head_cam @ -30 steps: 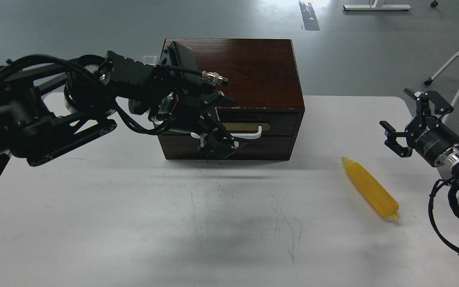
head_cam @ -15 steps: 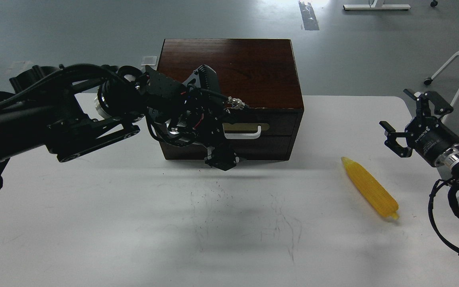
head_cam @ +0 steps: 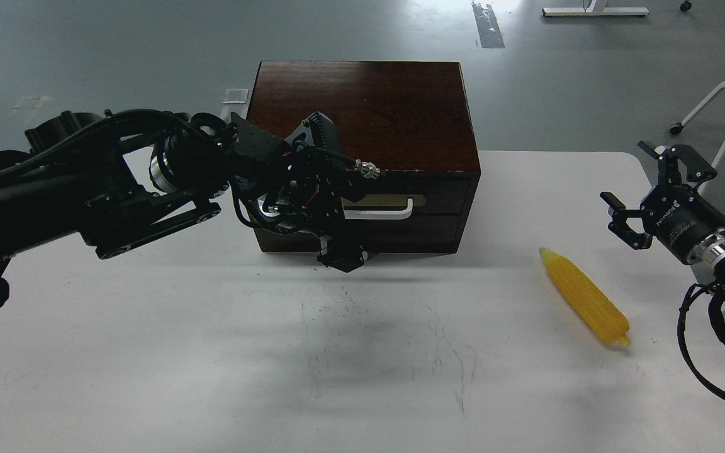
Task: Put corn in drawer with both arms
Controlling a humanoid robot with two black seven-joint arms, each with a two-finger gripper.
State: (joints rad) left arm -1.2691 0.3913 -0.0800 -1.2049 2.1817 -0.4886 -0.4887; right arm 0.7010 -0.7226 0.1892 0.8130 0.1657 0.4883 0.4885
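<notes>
The yellow corn (head_cam: 584, 296) lies flat on the white table at the right, tip pointing to the far left. The dark brown drawer (head_cam: 438, 202), with its white bar handle (head_cam: 387, 211) and tan plate, sits closed in the front of the wooden box cabinet (head_cam: 387, 107). My left gripper (head_cam: 340, 255) hangs in front of the drawer's left part and hides the handle's left end. Its dark fingers cannot be told apart. My right gripper (head_cam: 638, 182) is open and empty, above the table to the right of the corn and behind it.
The white table (head_cam: 211, 352) stretches in front of the cabinet, with faint scuff marks in the middle. A white chair frame (head_cam: 724, 107) stands off the table's far right corner. Grey floor lies behind.
My left arm has barely moved sideways, and its gripper has dropped lower by the handle's left end. The right arm and the corn have not moved.
</notes>
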